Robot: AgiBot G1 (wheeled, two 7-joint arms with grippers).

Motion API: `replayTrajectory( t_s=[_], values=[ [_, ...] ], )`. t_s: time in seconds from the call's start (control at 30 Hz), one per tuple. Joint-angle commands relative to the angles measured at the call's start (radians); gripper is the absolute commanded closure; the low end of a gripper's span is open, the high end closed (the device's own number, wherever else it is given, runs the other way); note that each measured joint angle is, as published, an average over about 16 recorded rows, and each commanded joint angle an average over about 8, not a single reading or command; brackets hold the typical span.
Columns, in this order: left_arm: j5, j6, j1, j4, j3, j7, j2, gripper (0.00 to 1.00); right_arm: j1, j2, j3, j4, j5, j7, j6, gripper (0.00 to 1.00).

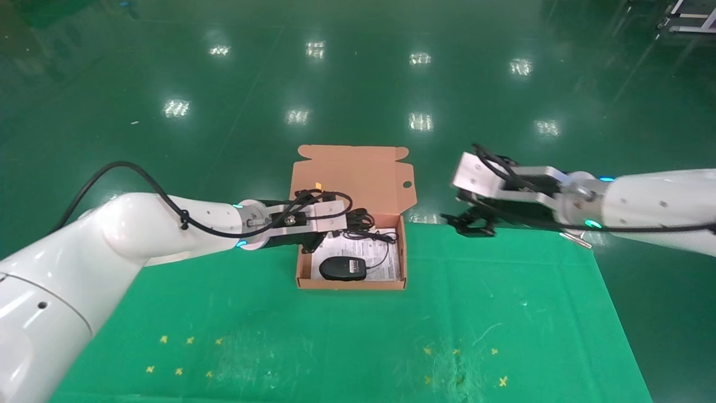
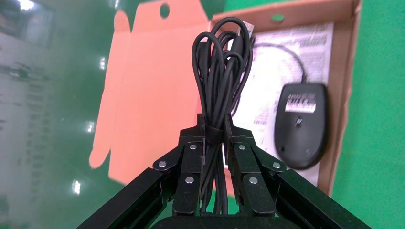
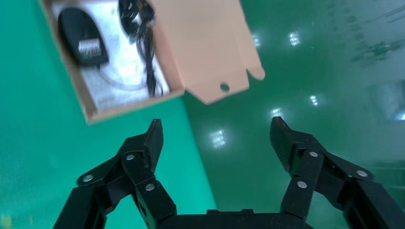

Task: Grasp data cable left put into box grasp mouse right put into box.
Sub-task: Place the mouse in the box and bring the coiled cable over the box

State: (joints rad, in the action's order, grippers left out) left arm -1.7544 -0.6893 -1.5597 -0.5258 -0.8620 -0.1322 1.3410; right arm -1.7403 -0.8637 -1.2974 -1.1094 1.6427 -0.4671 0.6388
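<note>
Seen from the robot's head, the left gripper point(image 1: 335, 224) reaches over the far end of the open box point(image 1: 302, 267), clamped on the data cable point(image 1: 361, 219), which juts ahead of its fingertips above the box's far end. The mouse point(image 1: 342, 268) already lies inside the box on the white sheet point(image 1: 386, 263), below and nearer than that gripper. The right gripper point(image 1: 470, 223) hangs well off to the right, spread and empty.

In the left wrist view, the left gripper point(image 2: 214, 138) pinches the cable point(image 2: 220, 71) at its bound waist. It looks light and floppy, so the band is probably the firmest hold; the loops would splay if taken elsewhere. The mouse point(image 2: 301, 125), hard-shelled and smooth, sits beyond the fingers, its cord trailing across the sheet point(image 2: 286, 52).

In the right wrist view, the right gripper point(image 3: 217, 138) gapes over the mat's edge; the box point(image 3: 95, 113), far ahead, holds mouse point(image 3: 82, 42) and sheet, with the cable point(image 3: 141, 28) apparently dipping into it.
</note>
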Motion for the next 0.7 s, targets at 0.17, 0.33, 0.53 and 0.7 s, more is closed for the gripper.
replayTrajectory(
  t_s=[0.17,0.33,0.53,0.7],
  values=[
    [0.114,0.018,0.009,0.043,-0.021,-0.107,0.027,1.00,-0.010,0.061,-0.020,-0.110,0.081,-0.093,0.018,0.00],
    [0.177,0.022,0.004,0.057,-0.063,-0.142,0.028,0.73,-0.012,0.067,-0.028,-0.142,0.131,-0.154,0.017,0.00],
    [0.213,0.018,0.000,0.079,-0.094,-0.145,0.034,0.00,-0.013,0.075,-0.032,-0.166,0.160,-0.182,0.018,0.00],
    [0.216,0.015,-0.001,0.079,-0.097,-0.144,0.032,0.00,-0.013,0.074,-0.032,-0.166,0.162,-0.183,0.019,0.00]
  ],
)
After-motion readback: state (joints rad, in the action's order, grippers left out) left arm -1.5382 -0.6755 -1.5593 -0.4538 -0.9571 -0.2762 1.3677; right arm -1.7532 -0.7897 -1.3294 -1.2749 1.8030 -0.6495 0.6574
